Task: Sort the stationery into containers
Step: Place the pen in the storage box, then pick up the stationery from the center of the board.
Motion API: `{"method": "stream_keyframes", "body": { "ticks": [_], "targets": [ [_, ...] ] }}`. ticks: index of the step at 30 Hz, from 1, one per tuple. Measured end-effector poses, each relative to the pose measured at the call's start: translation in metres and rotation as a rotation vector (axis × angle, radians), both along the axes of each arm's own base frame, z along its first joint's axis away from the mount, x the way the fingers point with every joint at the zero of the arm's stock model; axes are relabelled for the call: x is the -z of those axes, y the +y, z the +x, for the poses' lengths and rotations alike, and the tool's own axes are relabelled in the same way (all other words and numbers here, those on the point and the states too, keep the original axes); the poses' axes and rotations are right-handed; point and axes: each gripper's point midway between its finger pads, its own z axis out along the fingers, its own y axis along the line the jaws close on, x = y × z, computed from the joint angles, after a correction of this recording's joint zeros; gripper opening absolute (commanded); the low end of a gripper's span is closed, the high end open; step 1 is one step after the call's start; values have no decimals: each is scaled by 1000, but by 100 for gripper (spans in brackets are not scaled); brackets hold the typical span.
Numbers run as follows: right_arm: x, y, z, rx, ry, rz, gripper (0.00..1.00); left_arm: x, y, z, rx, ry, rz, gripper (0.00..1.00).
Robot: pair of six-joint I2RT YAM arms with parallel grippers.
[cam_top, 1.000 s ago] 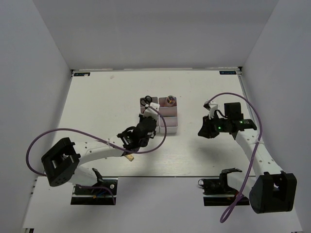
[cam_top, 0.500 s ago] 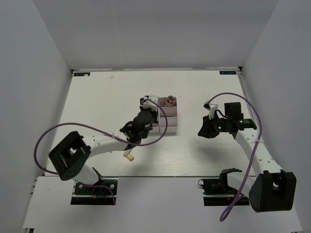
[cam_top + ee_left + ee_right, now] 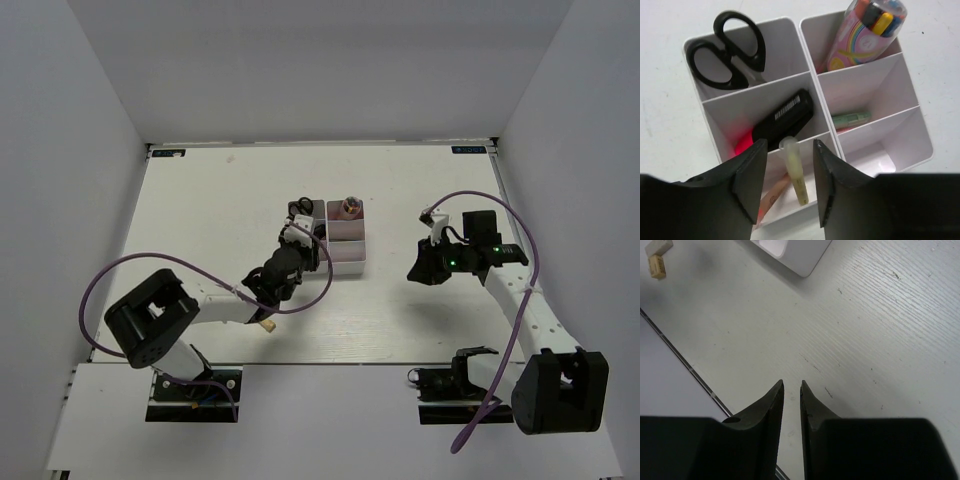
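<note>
bins (image 3: 865, 82): we see a white cluster, two columns of three, filling the middle of the left wrist view; in the top view it sits near the centre of the table (image 3: 200, 220).
scissors (image 3: 758, 50): black handles up, in the upper left bin.
pale marker (image 3: 796, 175): yellowish, lying in the lower left bin, its cap towards the divider above it.
pencil (image 3: 772, 192): tan and pink, in the same bin, just left of the pale marker.
mint marker (image 3: 851, 120): lying in the middle right bin, against its lower wall.
black block (image 3: 785, 120): we find it slanting across the middle left bin, a barcode label on it, with a red thing (image 3: 743, 145) at its lower left end.
tube (image 3: 860, 35): rainbow print, clear top, coloured sticks inside, tilted in the upper right bin.
tan piece (image 3: 267, 324): on the table below and left of the bins, just beside the left arm; we also see it in the upper left corner of the right wrist view.
left gripper (image 3: 788, 145): over the lower left bin; its jaws stand apart, one on each side of the pale marker with a gap on both sides, so we read it as released, holding nothing.
right gripper (image 3: 792, 385): at the right of the top view, well apart from the bins, above the table; a narrow slit between the jaws, nothing in it.
</note>
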Motion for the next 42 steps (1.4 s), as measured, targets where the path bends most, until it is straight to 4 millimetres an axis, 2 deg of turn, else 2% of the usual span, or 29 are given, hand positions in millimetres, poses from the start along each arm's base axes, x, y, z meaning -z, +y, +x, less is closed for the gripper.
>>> {"method": "stream_keyframes", "body": {
  "ticks": [3, 7, 9, 10, 11, 12, 15, 16, 17, 18, 19, 20, 21, 22, 23, 24, 26, 27, 29, 30, 31, 32, 33, 34, 35, 40, 42],
  "targets": [
    [0, 0, 0, -1, 3, 6, 24, 5, 2, -3, 0, 15, -6, 67],
    [0, -1, 0, 3, 6, 9, 24, -7, 2, -6, 9, 2, -24, 70],
    [0, -1, 0, 3, 8, 12, 24, -17, 1, -11, 27, -14, -21, 53],
    [0, -1, 0, 3, 10, 12, 24, -31, -1, -17, 44, -31, -36, 37],
    [0, -1, 0, 2, 13, 15, 15, -41, -4, -24, 63, -39, -32, 7],
    [1, -1, -1, -1, 14, 16, 0, -54, -7, -31, 83, -42, -22, 0],
    [2, 1, -5, -23, 27, 24, 0, -98, -12, -53, 132, -6, -1, 0],
    [2, 3, -8, -40, 35, 35, 3, -113, -9, -60, 134, 19, -9, 0],
    [2, 4, -11, -56, 40, 42, 63, -122, -2, -65, 126, 46, -9, 19],
    [2, 6, -16, -75, 55, 56, 89, -126, 9, -70, 107, 88, 4, 39],
    [3, 8, -19, -95, 63, 65, 90, -125, 20, -76, 87, 134, 23, 53],
    [3, 10, -23, -119, 73, 76, 90, -119, 34, -83, 55, 194, 43, 57],
    [3, 11, -27, -141, 82, 86, 81, -109, 47, -90, 22, 258, 72, 66],
    [3, 12, -28, -161, 85, 92, 62, -96, 60, -97, -7, 315, 104, 70],
    [2, 14, -29, -186, 83, 100, 29, -79, 74, -106, -41, 383, 146, 74],
    [1, 15, -32, -206, 89, 113, 0, -62, 87, -117, -68, 445, 193, 76],
    [-3, 19, -36, -234, 109, 141, 0, -34, 108, -133, -107, 533, 265, 73],
    [-5, 20, -38, -249, 119, 153, 0, -22, 119, -140, -125, 572, 304, 67],
    [-8, 22, -41, -264, 139, 173, 44, -2, 134, -151, -143, 640, 361, 57],
    [-8, 23, -42, -271, 150, 180, 56, 5, 137, -154, -147, 661, 384, 53],
    [-8, 23, -43, -276, 157, 185, 60, 11, 139, -156, -148, 682, 404, 46],
    [-8, 24, -43, -284, 159, 187, 57, 18, 140, -158, -147, 705, 422, 44],
    [-8, 24, -43, -288, 161, 188, 29, 25, 139, -159, -139, 726, 445, 44],
    [-7, 24, -44, -296, 157, 187, 15, 31, 137, -160, -131, 744, 464, 46],
    [-8, 24, -44, -297, 160, 190, 8, 37, 136, -162, -121, 761, 481, 49],
    [-8, 24, -46, -297, 167, 192, 11, 71, 133, -166, -79, 849, 482, 62],
    [-7, 23, -46, -295, 168, 192, 12, 81, 134, -168, -75, 880, 463, 63]
  ]
}}
